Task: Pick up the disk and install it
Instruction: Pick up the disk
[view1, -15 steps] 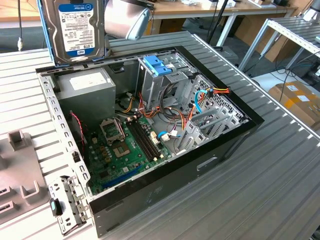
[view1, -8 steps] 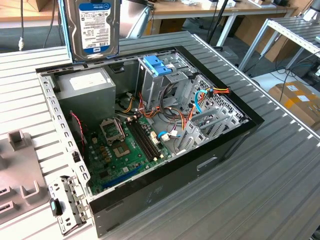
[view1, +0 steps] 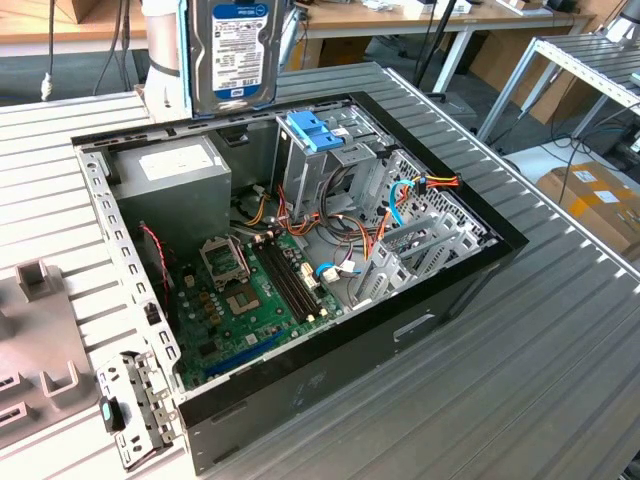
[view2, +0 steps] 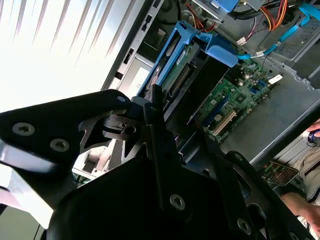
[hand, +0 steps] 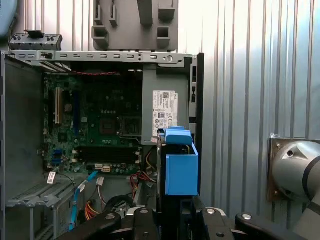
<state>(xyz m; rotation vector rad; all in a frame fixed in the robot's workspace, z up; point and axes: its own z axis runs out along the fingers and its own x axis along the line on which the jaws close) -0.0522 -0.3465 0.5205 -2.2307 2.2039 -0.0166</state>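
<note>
The disk (view1: 232, 50) hangs upright above the far edge of the open computer case (view1: 470, 275), its white label with a blue band facing the exterior camera. My gripper (hand: 172, 217) is shut on the disk (hand: 179, 167), whose blue side rail stands between the black fingers (hand: 142, 216). In the second wrist view the disk (view2: 182, 67), framed by its blue rails, sits clamped in the gripper (view2: 180, 125) over the case's inside. The disk touches nothing else.
Inside the case are a grey power-supply box (view1: 170, 175), a drive cage topped by a blue bracket (view1: 315, 130), the green motherboard (view1: 245, 300) and loose cables (view1: 385, 215). A grey fixture (view1: 35, 340) lies at the exterior view's left. A person's hand (view2: 305, 200) is near the case.
</note>
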